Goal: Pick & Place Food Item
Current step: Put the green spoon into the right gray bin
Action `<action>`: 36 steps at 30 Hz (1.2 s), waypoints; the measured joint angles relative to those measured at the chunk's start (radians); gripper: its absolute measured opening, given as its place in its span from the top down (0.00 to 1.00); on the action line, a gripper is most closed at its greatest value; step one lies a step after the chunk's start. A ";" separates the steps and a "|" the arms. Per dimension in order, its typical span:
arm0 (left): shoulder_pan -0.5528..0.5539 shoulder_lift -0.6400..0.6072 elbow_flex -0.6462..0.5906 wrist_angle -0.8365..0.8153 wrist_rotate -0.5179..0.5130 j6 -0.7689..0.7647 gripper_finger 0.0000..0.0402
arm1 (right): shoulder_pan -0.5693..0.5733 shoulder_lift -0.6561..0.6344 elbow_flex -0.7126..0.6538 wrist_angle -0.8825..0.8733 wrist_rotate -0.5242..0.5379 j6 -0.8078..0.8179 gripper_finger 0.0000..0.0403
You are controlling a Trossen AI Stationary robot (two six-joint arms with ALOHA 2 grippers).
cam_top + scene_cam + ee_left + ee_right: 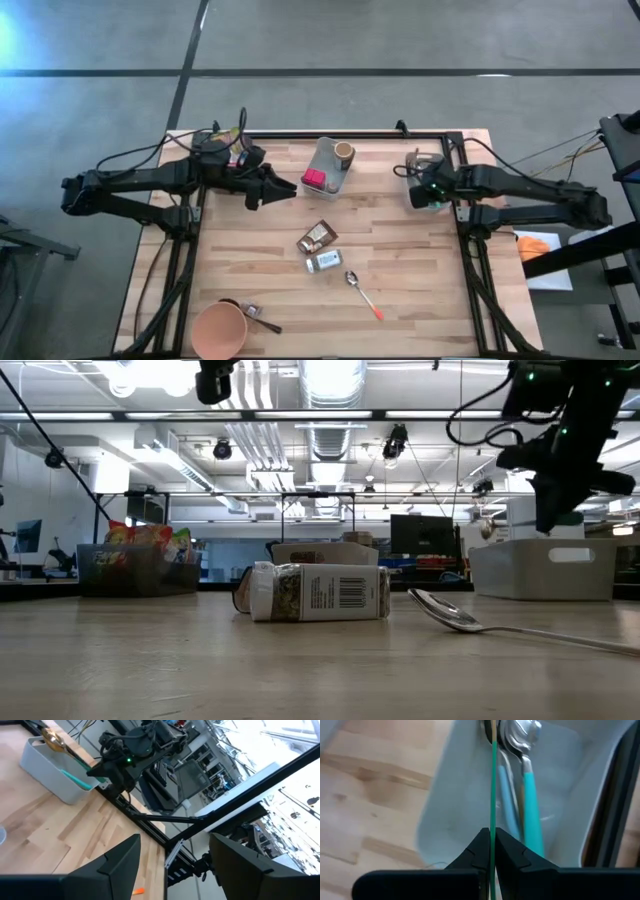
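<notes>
Grey plastic is your hazard: the right gripper [491,845] hangs directly over a grey cutlery bin [445,810] at the table's right rear, its jaws pressed together on a green-handled spoon, so if you lower it blind it will jab the teal-handled spoons [530,805] inside.

Your food items lie well apart from both arms, mid-table: a brown snack packet [317,236] and, just in front of it, a small spice jar [324,261] on its side. The jar is flat-sided and shouldn't roll away if you nudge it, but the orange-handled spoon [362,293] lies near enough to get knocked.

Your left gripper [282,190] hovers beside the grey tray [324,160] at the rear, fingers [120,860] parted and empty.
</notes>
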 joint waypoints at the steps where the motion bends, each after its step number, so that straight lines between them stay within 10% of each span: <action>1: 0.000 0.000 0.000 -0.005 0.000 0.000 0.40 | -0.009 0.003 -0.010 -0.001 -0.002 -0.003 0.98; 36: 0.001 0.000 0.000 -0.057 -0.008 0.014 0.40 | -0.120 0.265 -0.084 0.113 -0.072 -0.295 0.98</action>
